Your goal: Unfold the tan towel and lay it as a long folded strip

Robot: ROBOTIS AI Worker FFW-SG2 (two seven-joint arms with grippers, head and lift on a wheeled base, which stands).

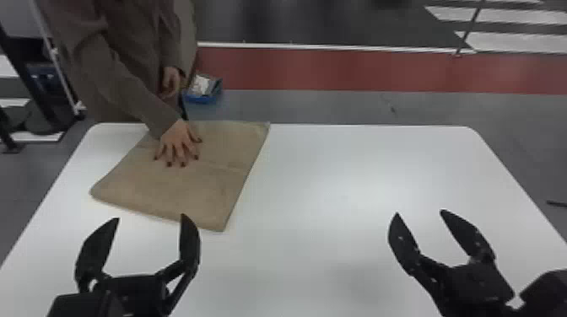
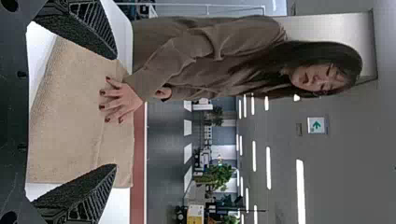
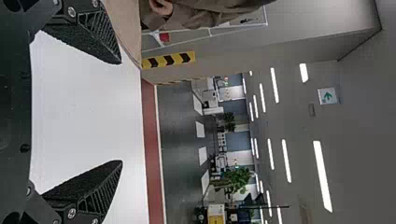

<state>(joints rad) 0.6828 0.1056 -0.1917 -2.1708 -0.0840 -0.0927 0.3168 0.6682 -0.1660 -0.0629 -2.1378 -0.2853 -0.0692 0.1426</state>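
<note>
"Head view: where's the tan towel [image 1: 168, 189]?"

"Ten o'clock on the desk [image 1: 337, 189], a person's hand [image 1: 178, 143] spread on it, probably smoothing. Left hand [image 1: 150, 216] and right hand [image 1: 419, 212] gape wide, empty, likely leaving that person room."

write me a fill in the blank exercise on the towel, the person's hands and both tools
The towel lies on the ____ half of the table. Of the person's two hands, just ____ touches the towel. The left tool and right tool are not shut but ____. The tool farther from the towel is the ____ one.

left; one; open; right
</note>
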